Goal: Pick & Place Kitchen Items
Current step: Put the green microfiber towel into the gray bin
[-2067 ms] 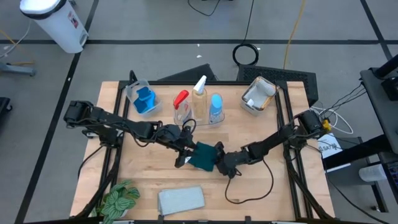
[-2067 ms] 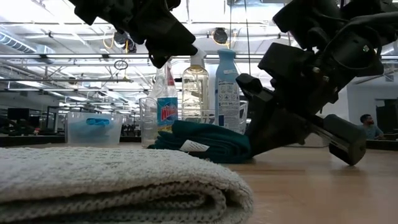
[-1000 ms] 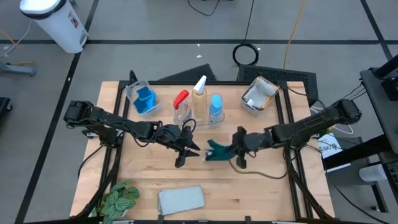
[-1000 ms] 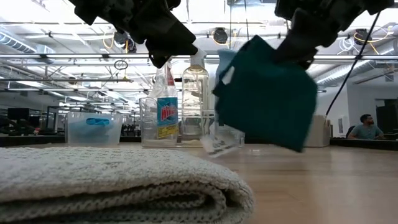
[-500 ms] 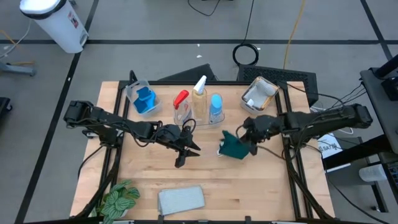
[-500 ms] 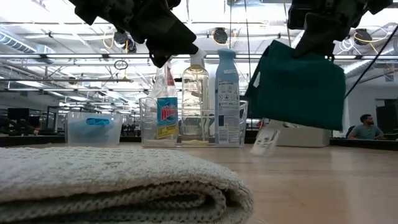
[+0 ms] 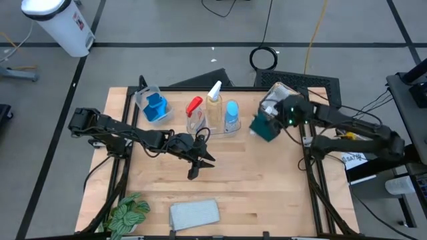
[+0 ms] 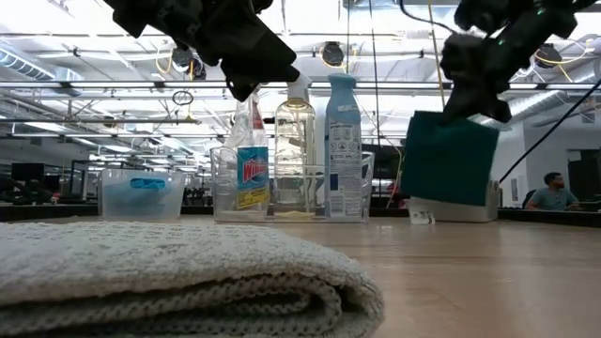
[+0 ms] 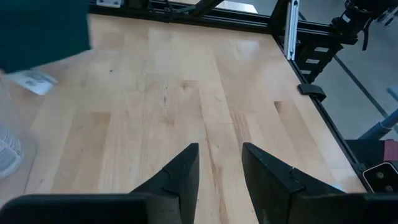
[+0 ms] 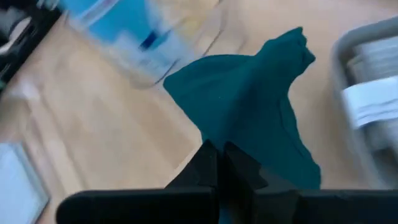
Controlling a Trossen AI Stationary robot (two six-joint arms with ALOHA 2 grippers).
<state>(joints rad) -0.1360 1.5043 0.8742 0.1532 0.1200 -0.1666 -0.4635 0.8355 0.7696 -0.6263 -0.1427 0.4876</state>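
Teal cloth hiding right claw

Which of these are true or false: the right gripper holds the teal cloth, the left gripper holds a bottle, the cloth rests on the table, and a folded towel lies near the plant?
1. The right gripper is shut on the teal cloth. True.
2. The left gripper holds a bottle. False: its fingers are open with nothing between them.
3. The teal cloth rests on the table. False: it hangs in the air beside the grey tub.
4. A grey folded towel lies near the green plant. True.
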